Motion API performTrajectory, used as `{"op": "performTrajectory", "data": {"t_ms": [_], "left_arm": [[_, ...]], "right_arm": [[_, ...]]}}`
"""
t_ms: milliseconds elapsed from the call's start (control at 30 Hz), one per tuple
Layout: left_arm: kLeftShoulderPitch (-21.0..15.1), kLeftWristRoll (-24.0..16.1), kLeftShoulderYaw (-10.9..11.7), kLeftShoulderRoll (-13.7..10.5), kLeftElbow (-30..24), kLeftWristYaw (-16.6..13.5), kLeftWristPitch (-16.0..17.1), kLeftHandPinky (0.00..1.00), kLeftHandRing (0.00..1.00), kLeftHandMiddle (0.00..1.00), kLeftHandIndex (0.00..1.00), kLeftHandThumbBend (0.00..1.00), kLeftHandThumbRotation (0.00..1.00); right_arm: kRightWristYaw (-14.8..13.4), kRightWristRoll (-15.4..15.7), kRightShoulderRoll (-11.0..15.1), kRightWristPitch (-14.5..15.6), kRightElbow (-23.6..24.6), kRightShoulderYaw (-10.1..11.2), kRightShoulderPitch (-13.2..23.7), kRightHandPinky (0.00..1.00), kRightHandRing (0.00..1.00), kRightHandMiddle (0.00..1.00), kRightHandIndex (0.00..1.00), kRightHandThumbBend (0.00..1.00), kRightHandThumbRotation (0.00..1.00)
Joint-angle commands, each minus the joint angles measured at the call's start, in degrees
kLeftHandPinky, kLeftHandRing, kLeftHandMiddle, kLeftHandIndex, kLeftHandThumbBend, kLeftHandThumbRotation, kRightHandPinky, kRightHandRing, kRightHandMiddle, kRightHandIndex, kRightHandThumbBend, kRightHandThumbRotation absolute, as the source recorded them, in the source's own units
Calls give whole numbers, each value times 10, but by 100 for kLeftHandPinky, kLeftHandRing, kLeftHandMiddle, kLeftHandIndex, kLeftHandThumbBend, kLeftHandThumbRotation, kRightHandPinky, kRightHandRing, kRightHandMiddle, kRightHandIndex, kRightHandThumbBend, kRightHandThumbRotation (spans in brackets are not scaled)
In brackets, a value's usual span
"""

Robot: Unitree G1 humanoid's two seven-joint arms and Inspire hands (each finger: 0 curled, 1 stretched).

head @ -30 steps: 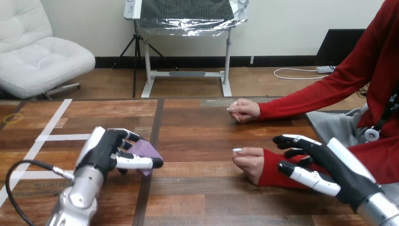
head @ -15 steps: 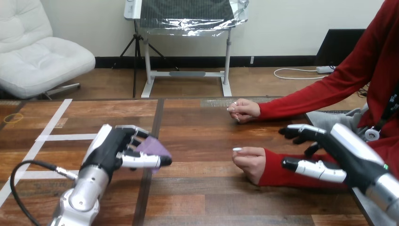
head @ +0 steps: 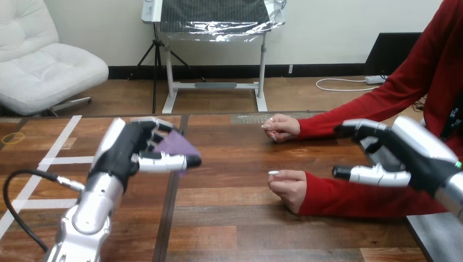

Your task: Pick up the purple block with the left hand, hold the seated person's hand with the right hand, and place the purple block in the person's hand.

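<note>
While the left hand (head: 128, 155) grips the purple block (head: 173, 146), the right hand (head: 396, 158) hangs with fingers spread over the person's red sleeve (head: 349, 195).

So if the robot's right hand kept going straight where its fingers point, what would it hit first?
Probably the person's nearer hand: the right hand hangs open above that red sleeve, fingers pointing along it. Its height is unclear, so it might pass over.

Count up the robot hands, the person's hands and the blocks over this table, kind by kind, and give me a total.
Robot hands: 2, the left hand and the right hand
Person's hands: 2, the far hand and the near hand
Blocks: 1, the purple block
Total: 5
</note>
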State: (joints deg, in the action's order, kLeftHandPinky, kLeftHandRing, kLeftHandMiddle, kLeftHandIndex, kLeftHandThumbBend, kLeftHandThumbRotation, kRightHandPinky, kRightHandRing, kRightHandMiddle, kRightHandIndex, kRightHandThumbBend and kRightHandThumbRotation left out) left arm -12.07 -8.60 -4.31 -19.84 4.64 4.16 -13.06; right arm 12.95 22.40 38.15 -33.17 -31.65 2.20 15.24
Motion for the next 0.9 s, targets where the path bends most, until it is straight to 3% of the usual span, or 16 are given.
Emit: {"op": "performTrajectory", "data": {"t_ms": [0, 500, 867], "left_arm": [[-47, 4, 23, 1, -48, 0, 2, 34, 38, 40, 41, 75, 0], [-40, 15, 33, 14, -51, 2, -2, 34, 37, 40, 40, 72, 0], [-38, 17, 39, 16, -56, -1, 2, 32, 36, 40, 40, 71, 0]], "right_arm": [[-14, -9, 21, -16, -16, 1, 79, 65, 79, 83, 83, 100, 82], [-17, 7, 21, -9, -35, -14, 108, 65, 81, 85, 85, 100, 82], [-33, 58, 21, -21, -82, -54, 142, 70, 85, 86, 87, 100, 79]]}}
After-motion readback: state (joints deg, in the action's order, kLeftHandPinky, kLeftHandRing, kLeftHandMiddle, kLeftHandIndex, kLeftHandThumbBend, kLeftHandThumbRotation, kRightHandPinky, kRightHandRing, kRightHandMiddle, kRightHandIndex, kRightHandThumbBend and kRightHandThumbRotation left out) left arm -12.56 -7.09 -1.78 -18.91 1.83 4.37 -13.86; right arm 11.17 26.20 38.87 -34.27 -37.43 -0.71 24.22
